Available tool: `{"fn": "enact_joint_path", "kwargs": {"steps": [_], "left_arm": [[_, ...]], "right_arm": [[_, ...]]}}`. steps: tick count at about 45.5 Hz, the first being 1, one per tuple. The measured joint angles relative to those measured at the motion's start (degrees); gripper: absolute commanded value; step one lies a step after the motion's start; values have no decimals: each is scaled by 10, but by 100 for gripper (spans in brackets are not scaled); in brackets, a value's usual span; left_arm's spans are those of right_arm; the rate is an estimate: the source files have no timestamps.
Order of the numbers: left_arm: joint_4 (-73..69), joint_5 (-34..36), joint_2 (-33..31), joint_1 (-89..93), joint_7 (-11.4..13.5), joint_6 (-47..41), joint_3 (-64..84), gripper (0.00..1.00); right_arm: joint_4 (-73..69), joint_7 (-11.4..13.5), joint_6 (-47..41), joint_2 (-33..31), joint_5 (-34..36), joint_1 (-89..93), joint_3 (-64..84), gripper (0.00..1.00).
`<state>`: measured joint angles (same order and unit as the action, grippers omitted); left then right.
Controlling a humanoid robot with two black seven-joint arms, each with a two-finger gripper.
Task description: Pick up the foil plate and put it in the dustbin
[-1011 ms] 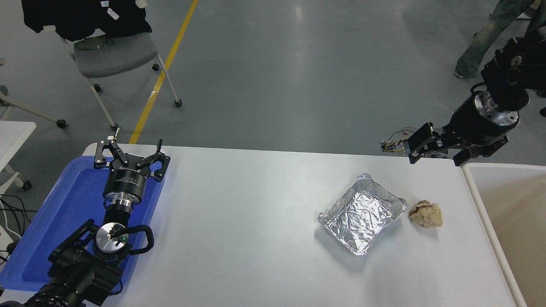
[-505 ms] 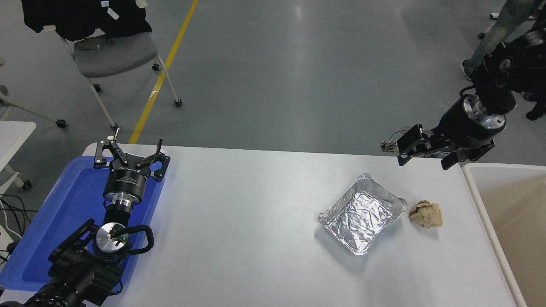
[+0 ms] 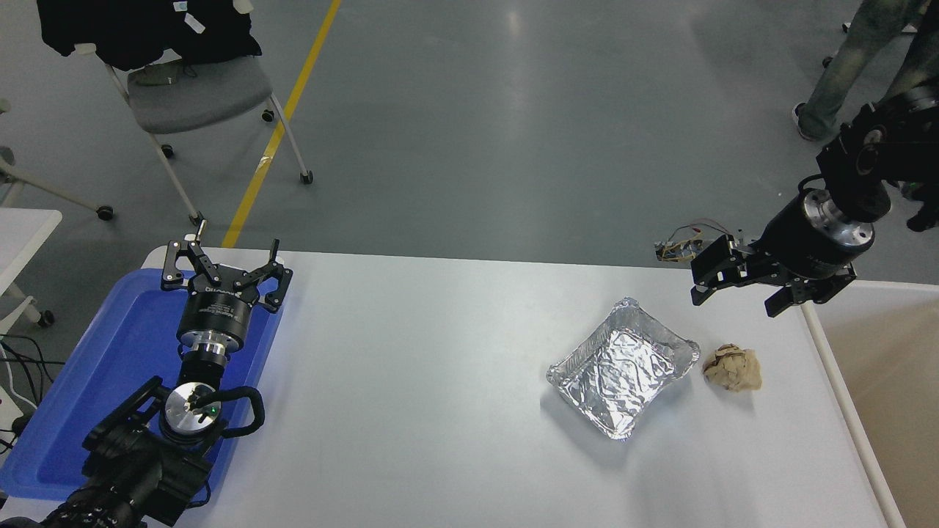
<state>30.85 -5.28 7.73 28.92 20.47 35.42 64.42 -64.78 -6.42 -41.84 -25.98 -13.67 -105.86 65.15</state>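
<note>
The foil plate, a crinkled silver tray, lies upright on the white table right of centre. The dustbin, with a white rim and beige walls, stands at the table's right edge. My right gripper is open and empty. It hovers over the table's far edge, beyond and to the right of the foil plate and next to the bin's far left corner. My left gripper is open and parked over the blue tray at the lower left.
A crumpled tan paper ball lies just right of the foil plate, between it and the bin. A flat blue tray is at the table's left end. A person's legs stand at the far right; a chair stands at the far left.
My right gripper swung a little left, then came down and nearer, over the table's far edge by the bin corner. The person's legs shifted. The foil plate and left arm have not moved.
</note>
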Motion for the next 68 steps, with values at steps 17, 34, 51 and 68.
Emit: {"fn": "enact_joint_path", "kwargs": {"steps": [17,34,51,68], "left_arm": [[0,0,0,0,0,0,0,100],[0,0,0,0,0,0,0,100],[0,0,0,0,0,0,-1,100],[0,0,0,0,0,0,-1,100]], "right_arm": [[-1,0,100,0,45,73,-4,100],[-1,4,175,23,141,128,-4,100],[3,8,266,52,229,200,-6,99],[5,7,356,74,258,276,-45,90]]}}
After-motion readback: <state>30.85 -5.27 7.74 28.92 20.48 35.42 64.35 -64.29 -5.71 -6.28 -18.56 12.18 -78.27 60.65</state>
